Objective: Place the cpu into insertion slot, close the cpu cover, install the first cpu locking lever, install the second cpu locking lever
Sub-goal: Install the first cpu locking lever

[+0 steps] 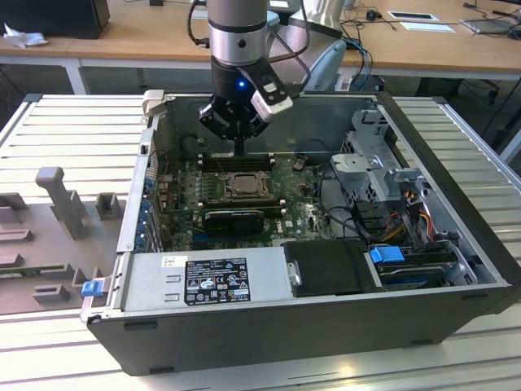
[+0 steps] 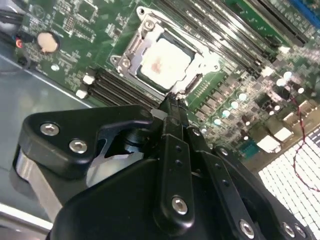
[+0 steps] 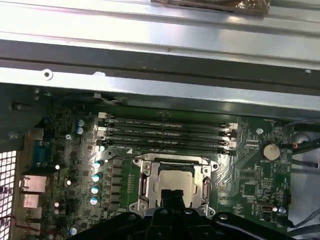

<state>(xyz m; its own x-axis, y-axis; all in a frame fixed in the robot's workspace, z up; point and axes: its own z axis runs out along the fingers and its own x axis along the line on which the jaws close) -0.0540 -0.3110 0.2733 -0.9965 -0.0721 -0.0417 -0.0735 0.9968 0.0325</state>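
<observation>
The cpu [image 2: 162, 62] shows its dull silver top inside the insertion slot [image 2: 122, 62] on the green motherboard. The cpu cover [image 2: 202, 64] lies flat as a metal frame around it. In the first wrist view the cpu [image 3: 170, 181] sits within the slot's rim [image 3: 145, 186], and a thin wire lever [image 3: 117, 159] runs beside the cover's far edge. My gripper [image 2: 172, 100] is shut with nothing in it, its tips together just above the socket's near edge. In the exterior view the gripper [image 1: 240, 151] hangs over the back of the socket [image 1: 236, 186].
Black memory slots [image 3: 167, 132] run along one side of the socket, with more [image 2: 120, 87] on the other. A coin battery [image 3: 270, 150] sits nearby. A long black card [image 1: 234, 218], power supply [image 1: 203, 281] and drive cage [image 1: 378, 163] crowd the case. Grey fixtures [image 1: 61, 195] stand outside.
</observation>
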